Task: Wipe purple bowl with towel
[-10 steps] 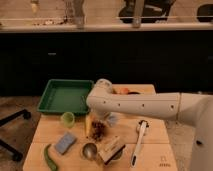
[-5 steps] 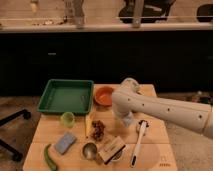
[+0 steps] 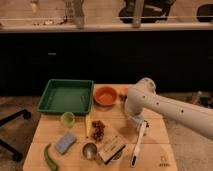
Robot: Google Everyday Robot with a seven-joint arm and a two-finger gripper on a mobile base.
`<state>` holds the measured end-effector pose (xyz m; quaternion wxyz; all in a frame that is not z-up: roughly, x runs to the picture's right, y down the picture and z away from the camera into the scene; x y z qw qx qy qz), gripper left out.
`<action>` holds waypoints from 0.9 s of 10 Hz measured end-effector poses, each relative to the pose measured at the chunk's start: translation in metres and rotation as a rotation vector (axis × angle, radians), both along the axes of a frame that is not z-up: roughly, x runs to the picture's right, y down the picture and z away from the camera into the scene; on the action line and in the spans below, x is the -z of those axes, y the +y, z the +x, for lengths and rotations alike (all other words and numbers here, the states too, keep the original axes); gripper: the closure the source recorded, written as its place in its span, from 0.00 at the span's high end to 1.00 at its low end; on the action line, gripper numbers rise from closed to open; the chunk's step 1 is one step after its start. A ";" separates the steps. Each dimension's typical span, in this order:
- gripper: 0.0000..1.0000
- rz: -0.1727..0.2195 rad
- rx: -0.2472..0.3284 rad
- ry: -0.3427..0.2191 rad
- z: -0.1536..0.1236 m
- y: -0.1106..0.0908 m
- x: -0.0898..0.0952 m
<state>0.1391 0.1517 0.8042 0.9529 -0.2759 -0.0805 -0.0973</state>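
Note:
No purple bowl and no towel show in the camera view. My white arm (image 3: 165, 106) reaches in from the right over the wooden table (image 3: 50, 132). Its gripper (image 3: 136, 123) hangs down over the table's right middle, just above the upper end of a white brush (image 3: 138, 143) and below and to the right of an orange bowl (image 3: 106, 95). I see nothing held in it.
A green tray (image 3: 66, 96) sits at the back left. In front lie a green cup (image 3: 67, 119), a blue sponge (image 3: 65, 142), a green pepper (image 3: 49, 157), a dark red snack (image 3: 97, 130), a metal cup (image 3: 90, 150) and a tan box (image 3: 112, 147).
The arm has swung from the table's middle to the right, uncovering the orange bowl. The gripper now hangs near the white brush. The objects have not moved.

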 end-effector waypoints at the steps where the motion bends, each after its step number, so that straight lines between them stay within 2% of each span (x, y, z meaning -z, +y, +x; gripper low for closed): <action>1: 0.00 0.002 -0.012 0.008 0.007 -0.002 -0.001; 5: 0.00 0.009 -0.037 0.029 0.022 -0.015 -0.002; 8: 0.00 0.013 -0.026 0.036 0.024 -0.031 -0.006; 9: 0.00 0.016 -0.011 0.035 0.022 -0.044 -0.010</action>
